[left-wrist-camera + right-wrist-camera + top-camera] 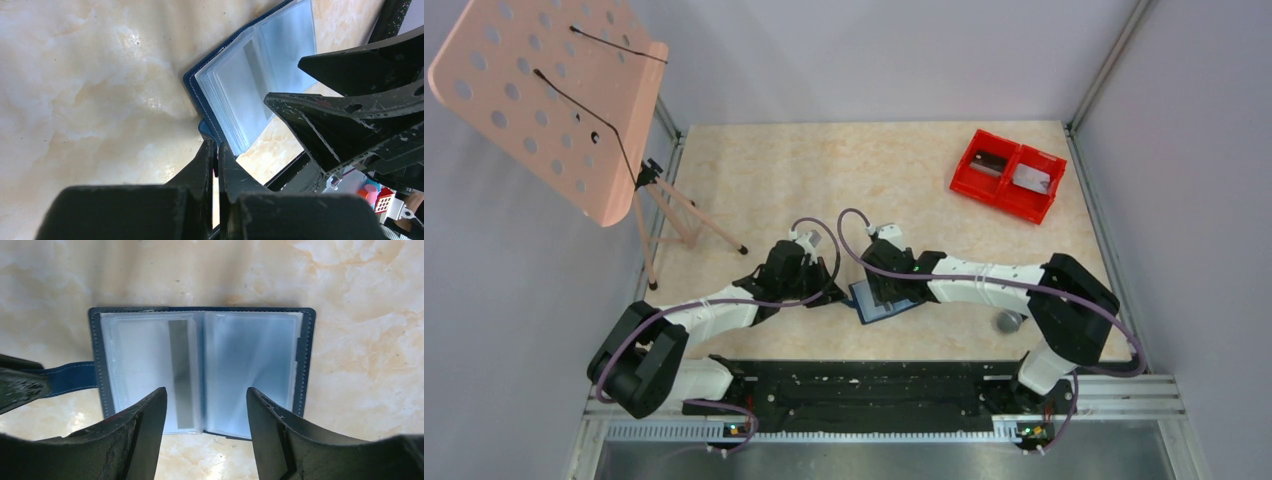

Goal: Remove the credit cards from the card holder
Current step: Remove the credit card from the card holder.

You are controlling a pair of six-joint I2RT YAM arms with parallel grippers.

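**Step in hand:** holding the card holder [250,365] open and steady so a sleeve can be reached. Extraction from the spread pages seems already under way.

**Card holder:** navy bifold, lying flat and open on the surface [824,180], near its front edge between the two arms. Clear plastic sleeves face up. The left page shows one narrow grey strip [181,372]. Whether that is a card edge or part of the sleeve cannot be told. The right page looks clear.

**Left end effector** [216,147]: clamped tight on the navy strap [70,377] that runs out from the holder's left side, pinning the holder in place.

**Right end effector** [205,392]: fingers spread apart and gripping nothing. They are poised over the near edge of the holder, one on each side of the spine. Contact with the sleeves cannot be told.

**Red bin** [999,203]: two compartments, at the far right of the surface, well apart from the holder.
- Left compartment: one dark-grey card [990,164], lying flat.
- Right compartment: one pale-grey card [1032,178], lying flat.

Both pieces are small in the top view, so reading them as credit cards is a judgement. If it is right, the task is well advanced.

**Grey ball** [1007,321]: on the surface beside the right arm. It is not part of the task.

**Next move calls for:**
- Checking the left sleeve for a remaining card.
- A fine pinch on a thin edge, made without lifting the whole page.
- Keeping the strap anchored meanwhile.
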